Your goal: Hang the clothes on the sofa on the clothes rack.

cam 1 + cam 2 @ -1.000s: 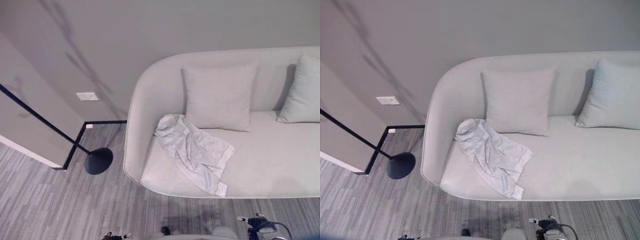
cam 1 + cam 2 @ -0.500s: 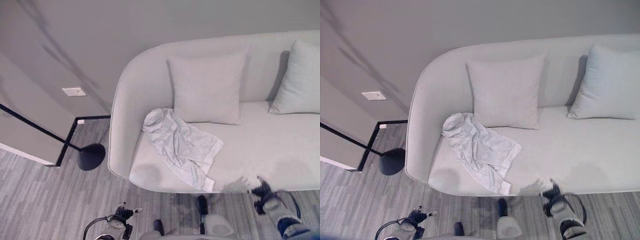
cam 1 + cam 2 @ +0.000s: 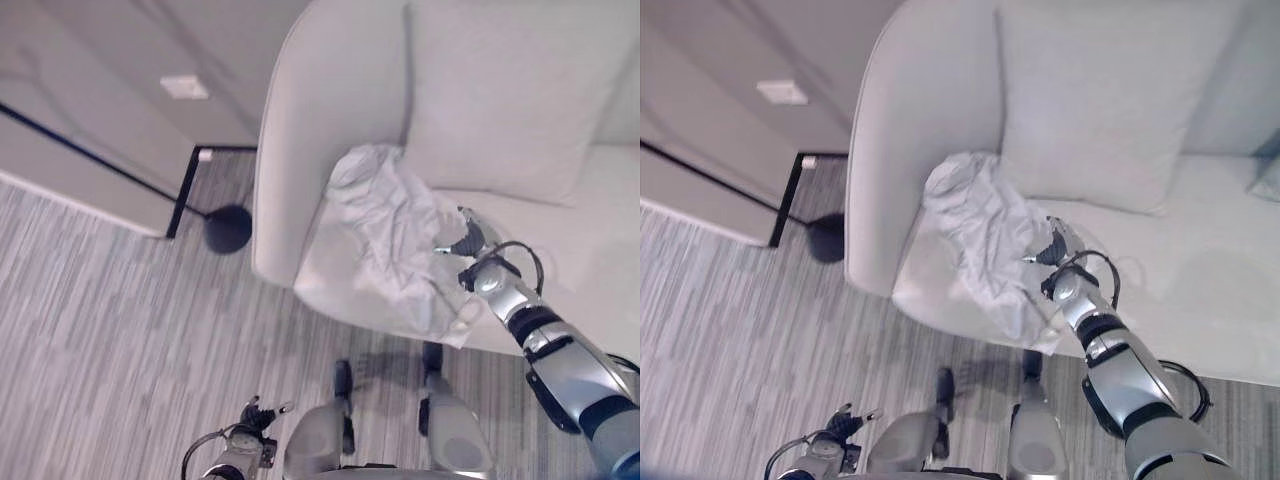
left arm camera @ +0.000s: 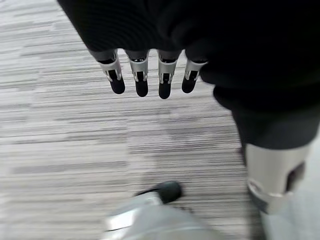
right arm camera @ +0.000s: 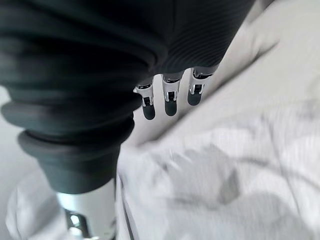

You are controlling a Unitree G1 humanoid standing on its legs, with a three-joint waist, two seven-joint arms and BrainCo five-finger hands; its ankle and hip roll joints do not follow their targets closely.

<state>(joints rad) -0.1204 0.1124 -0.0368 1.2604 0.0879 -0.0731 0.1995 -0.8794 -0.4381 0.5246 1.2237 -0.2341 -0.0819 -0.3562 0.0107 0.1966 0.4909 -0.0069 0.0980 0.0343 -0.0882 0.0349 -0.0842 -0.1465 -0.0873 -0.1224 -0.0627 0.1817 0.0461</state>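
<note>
I had the right hand [image 3: 1055, 247] over the shirt [image 3: 985, 235], which lay crumpled at the sofa [image 3: 1230, 290] seat's left end, running back-left to front-right. Its fingers [image 5: 170, 102] hung straight, gripping nothing. My left hand [image 4: 150, 75] hung relaxed over the floor [image 3: 90, 330], well away.

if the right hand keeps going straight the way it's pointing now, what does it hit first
Most likely the crumpled pale garment on the sofa. The right hand is right at its edge, open fingers aimed across it; whether they already touch is unclear.
</note>
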